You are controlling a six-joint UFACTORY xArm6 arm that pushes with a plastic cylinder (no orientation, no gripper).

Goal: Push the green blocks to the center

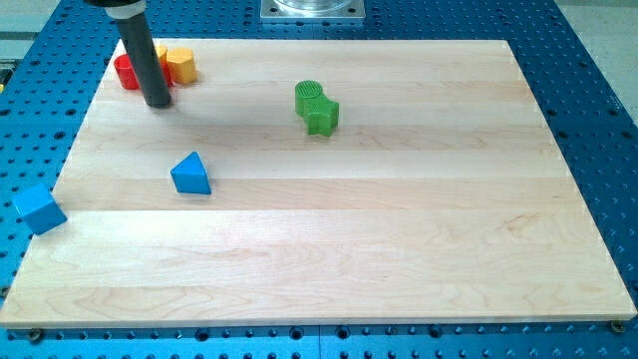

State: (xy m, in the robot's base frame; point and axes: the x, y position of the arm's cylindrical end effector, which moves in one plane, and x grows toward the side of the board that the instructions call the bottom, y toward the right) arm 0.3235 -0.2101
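Note:
Two green blocks touch each other above the board's middle: a green cylinder (310,95) and, just below and to its right, a green star-shaped block (322,117). My tip (158,102) is at the upper left of the wooden board (399,249), far to the left of the green blocks. The rod stands right in front of a red block (127,72), partly hiding it.
A yellow hexagonal block (181,65) sits just right of the rod at the upper left, with another yellow piece behind it. A blue triangular block (190,175) lies left of the middle. A blue cube (40,208) sits across the board's left edge, partly over the blue perforated table.

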